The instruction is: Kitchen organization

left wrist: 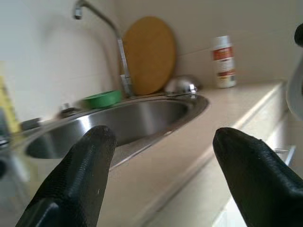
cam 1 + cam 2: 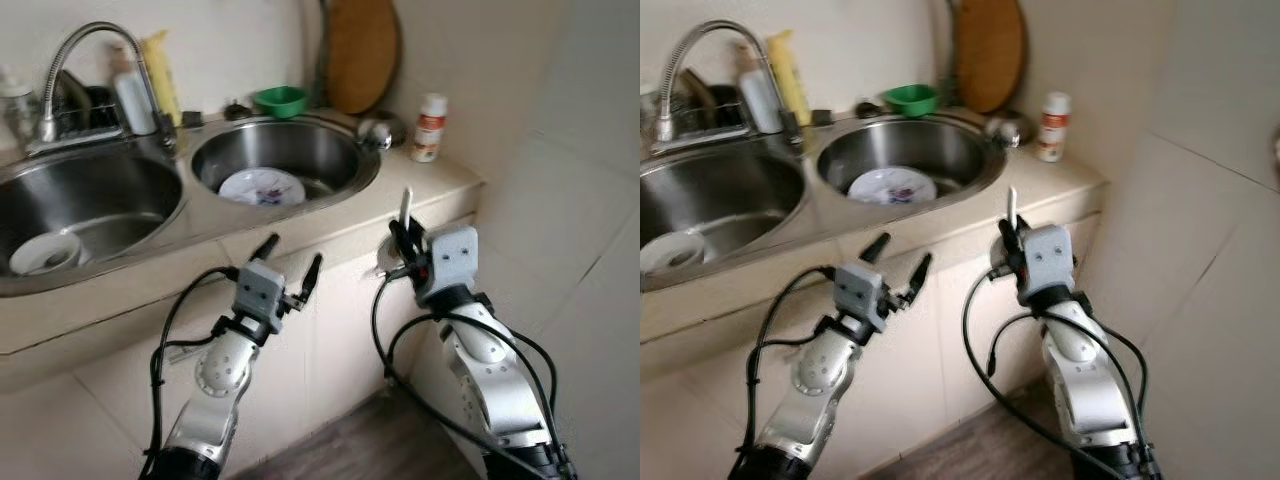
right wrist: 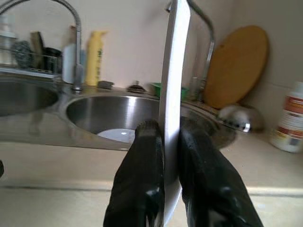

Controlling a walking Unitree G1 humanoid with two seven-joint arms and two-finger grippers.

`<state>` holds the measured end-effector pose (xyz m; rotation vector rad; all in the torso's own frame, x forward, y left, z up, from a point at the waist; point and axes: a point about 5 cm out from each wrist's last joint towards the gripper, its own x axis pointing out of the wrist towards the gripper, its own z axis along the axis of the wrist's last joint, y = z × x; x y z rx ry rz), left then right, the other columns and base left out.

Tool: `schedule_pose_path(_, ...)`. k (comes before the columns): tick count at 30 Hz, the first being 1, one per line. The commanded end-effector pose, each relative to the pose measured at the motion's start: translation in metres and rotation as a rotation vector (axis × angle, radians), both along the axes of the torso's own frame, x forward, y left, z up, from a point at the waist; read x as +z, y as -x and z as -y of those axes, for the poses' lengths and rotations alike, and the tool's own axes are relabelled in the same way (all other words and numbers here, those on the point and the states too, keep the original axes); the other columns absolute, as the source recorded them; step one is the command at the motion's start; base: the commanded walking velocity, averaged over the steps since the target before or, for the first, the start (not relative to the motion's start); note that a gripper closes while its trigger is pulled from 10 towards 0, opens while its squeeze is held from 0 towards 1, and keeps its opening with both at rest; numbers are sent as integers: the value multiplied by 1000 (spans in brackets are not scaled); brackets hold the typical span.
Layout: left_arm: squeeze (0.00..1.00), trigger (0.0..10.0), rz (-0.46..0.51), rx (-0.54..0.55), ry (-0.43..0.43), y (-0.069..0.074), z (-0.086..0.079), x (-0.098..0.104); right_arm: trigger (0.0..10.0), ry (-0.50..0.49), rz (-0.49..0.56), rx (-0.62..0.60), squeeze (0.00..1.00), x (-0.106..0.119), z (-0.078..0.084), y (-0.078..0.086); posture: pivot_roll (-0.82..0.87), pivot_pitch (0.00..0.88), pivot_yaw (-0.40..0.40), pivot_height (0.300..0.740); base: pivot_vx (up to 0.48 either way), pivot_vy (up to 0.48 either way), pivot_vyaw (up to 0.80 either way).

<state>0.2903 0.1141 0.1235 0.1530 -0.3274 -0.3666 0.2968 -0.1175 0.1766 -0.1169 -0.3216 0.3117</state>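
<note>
Holding what looks like a ladle or large spoon upright in my right gripper (image 2: 405, 243) before the worktop (image 2: 440, 185), left gripper (image 2: 290, 265) released, I next need somewhere to stow it.

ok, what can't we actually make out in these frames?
- Thin flat silver utensil pinched in the right tool: its top is cut off by the right wrist view's edge, its wide, round lower end is partly hidden by the black fingers, so its type is unclear.
- Label of the white bottle with red band: too small in the head views, blurred in the left wrist view.
- Items in the rack behind the curved steel faucet: blurred, partly hidden by it.
</note>
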Motion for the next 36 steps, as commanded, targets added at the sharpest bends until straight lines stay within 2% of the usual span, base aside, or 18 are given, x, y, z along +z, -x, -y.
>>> schedule_pose_path(1,0,10000,28,-20,-3,0,8,6,0,21,25,-24,0,2,5,0,38,0,26,740,0,0,800)
schedule_pose_path(9,0,10000,128,85,6,-7,-4,27,0,33,82,-47,0,9,6,-1,41,0,25,740,0,0,800)
schedule_pose_path(14,0,10000,164,103,13,-8,-5,35,0,13,136,-78,0,16,9,-1,42,0,25,740,50,0,800)
schedule_pose_path(19,0,10000,182,112,20,-9,-5,40,0,-28,244,-149,0,32,15,1,41,0,28,740,288,0,800)
schedule_pose_path(20,0,10000,190,111,22,-9,-5,42,0,-74,307,-191,0,45,21,2,40,0,29,740,289,0,800)
schedule_pose_path(22,0,10000,195,109,25,-9,-4,43,0,-92,342,-204,0,52,23,3,38,0,30,740,292,0,800)
schedule_pose_path(25,0,10000,198,108,27,-9,-3,45,0,-100,343,-185,0,50,21,3,38,0,29,740,289,0,800)
schedule_pose_path(35,0,10000,205,114,32,-9,-4,47,0,-90,293,-197,0,39,21,0,43,0,24,740,300,0,0)
schedule_pose_path(36,0,10000,205,115,33,-9,-4,47,1176,-88,291,-197,0,39,21,-1,43,0,24,740,330,0,0)
